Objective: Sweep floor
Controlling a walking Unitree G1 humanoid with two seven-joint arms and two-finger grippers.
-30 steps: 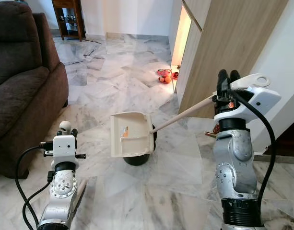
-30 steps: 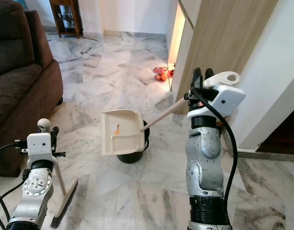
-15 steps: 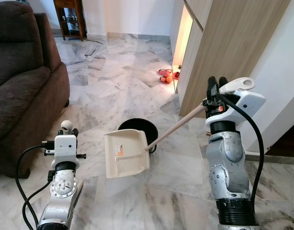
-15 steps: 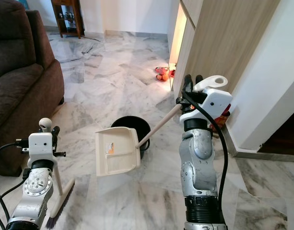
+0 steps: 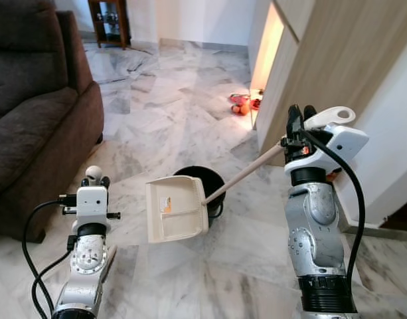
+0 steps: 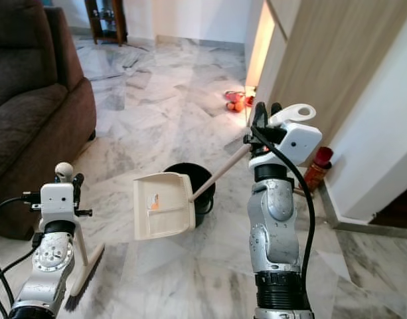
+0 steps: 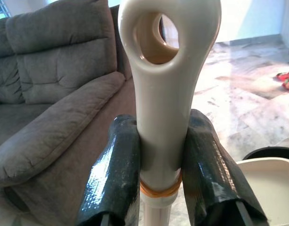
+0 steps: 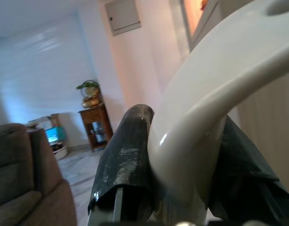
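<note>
Left eye view: right claw (image 5: pixel 296 126) clamped on the dustpan handle (image 5: pixel 246 174); long axis slants down and forward-left from that claw to the dustpan (image 5: pixel 176 209), pan held off the floor, its far edge overlapping the black bin (image 5: pixel 204 186), judged just beyond.
Right eye view: left claw (image 6: pixel 66 178) grips the broom (image 6: pixel 83 272), shaft running straight down below it to bristles on the marble floor (image 6: pixel 157 93); the right arm carries the dustpan.
Left wrist view: left claw fingers (image 7: pixel 115 174) closed on both sides of the broom's looped handle top (image 7: pixel 166 70); sofa (image 7: pixel 54 108) behind.
Right wrist view: right claw fingers (image 8: pixel 125 155) pinch the dustpan's curved handle end (image 8: pixel 215 103).
</note>
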